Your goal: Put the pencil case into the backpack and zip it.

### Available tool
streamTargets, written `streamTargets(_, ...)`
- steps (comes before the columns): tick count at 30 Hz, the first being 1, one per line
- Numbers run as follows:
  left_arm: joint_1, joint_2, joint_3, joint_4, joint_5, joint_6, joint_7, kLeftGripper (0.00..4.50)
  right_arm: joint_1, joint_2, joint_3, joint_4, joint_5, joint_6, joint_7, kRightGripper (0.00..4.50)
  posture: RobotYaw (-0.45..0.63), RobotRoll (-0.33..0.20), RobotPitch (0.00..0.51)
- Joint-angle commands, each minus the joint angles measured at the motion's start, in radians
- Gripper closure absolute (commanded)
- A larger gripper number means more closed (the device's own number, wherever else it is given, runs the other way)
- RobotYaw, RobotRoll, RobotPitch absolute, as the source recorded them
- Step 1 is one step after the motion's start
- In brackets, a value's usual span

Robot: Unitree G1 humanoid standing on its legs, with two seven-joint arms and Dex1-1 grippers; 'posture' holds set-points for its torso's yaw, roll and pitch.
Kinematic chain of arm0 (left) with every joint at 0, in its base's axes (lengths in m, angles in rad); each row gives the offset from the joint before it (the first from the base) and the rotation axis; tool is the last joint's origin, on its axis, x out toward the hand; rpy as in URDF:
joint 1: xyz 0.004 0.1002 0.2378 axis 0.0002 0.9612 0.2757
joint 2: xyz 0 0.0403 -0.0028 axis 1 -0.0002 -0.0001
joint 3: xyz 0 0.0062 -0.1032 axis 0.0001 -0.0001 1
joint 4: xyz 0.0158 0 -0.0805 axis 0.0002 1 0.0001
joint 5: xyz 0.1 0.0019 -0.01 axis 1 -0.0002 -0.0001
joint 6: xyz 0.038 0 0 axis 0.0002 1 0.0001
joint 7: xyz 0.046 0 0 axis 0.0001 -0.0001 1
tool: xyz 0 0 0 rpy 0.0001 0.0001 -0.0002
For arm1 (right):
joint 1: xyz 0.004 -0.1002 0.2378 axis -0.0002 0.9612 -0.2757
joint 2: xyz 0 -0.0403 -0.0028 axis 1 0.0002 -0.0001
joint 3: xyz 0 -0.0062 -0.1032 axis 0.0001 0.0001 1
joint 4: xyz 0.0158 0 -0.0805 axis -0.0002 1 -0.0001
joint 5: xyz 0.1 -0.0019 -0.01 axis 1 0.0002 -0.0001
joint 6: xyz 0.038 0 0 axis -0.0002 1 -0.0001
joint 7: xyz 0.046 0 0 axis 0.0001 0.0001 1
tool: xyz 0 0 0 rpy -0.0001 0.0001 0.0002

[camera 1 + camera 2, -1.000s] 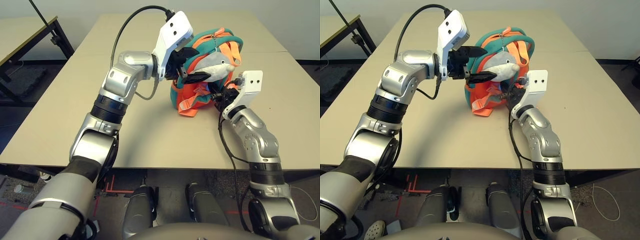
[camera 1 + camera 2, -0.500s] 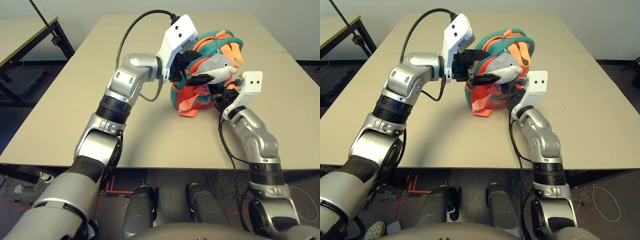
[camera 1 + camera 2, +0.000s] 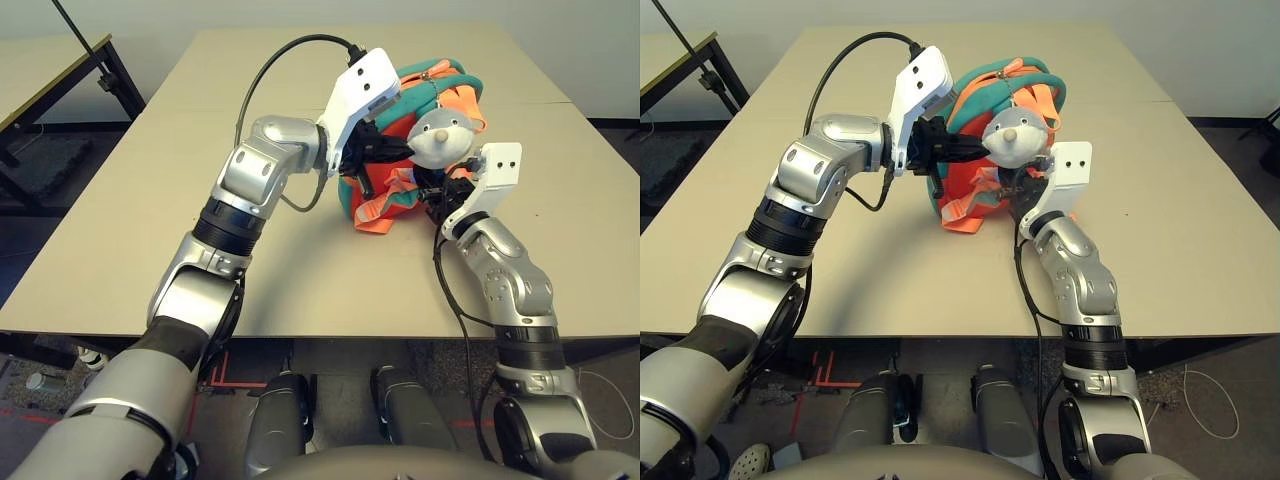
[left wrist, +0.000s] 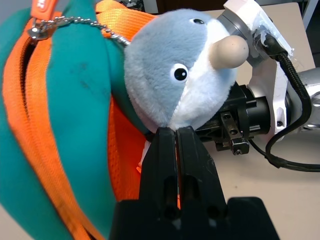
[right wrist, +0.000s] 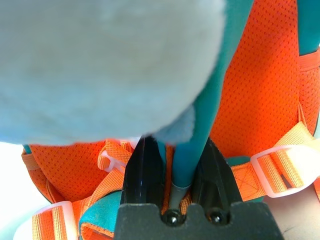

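Backpack, orange mesh, teal trim

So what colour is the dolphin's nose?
Pale beige on the dolphin's nose; the left wrist view shows it best.

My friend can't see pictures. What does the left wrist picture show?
A grey plush dolphin fills the middle, hanging by a bead chain from the orange and teal backpack. The left gripper sits shut just under the dolphin, and the right gripper is close behind it over the table.
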Motion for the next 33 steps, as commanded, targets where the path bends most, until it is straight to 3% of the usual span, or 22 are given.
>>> streamTargets(1,-0.011,0.037,0.034,-0.053,-0.034,0.044,-0.021,4.5,0.0,0.006,0.014,0.013,-0.01,0.0,0.001,3.98,-0.21,0.0,0.089)
streamTargets(9,-0.015,0.148,0.121,-0.138,-0.119,0.143,-0.045,4.5,0.0,0.007,0.021,0.024,-0.011,-0.005,0.005,3.98,-0.21,0.0,0.094)
streamTargets(15,0.001,0.273,0.184,-0.166,-0.169,0.202,-0.068,4.5,0.0,0.008,0.032,0.034,-0.011,-0.014,0.009,3.98,-0.19,0.0,0.097)
streamTargets(23,0.087,0.41,0.191,-0.133,-0.15,0.203,-0.068,4.5,-0.008,0.011,0.039,0.05,-0.012,-0.019,0.018,3.98,-0.17,0.0,0.097)
streamTargets(33,0.22,0.422,0.121,-0.022,-0.079,0.144,-0.057,4.5,-0.019,0.011,0.047,0.063,-0.014,-0.019,0.03,3.98,-0.16,0.0,0.096)
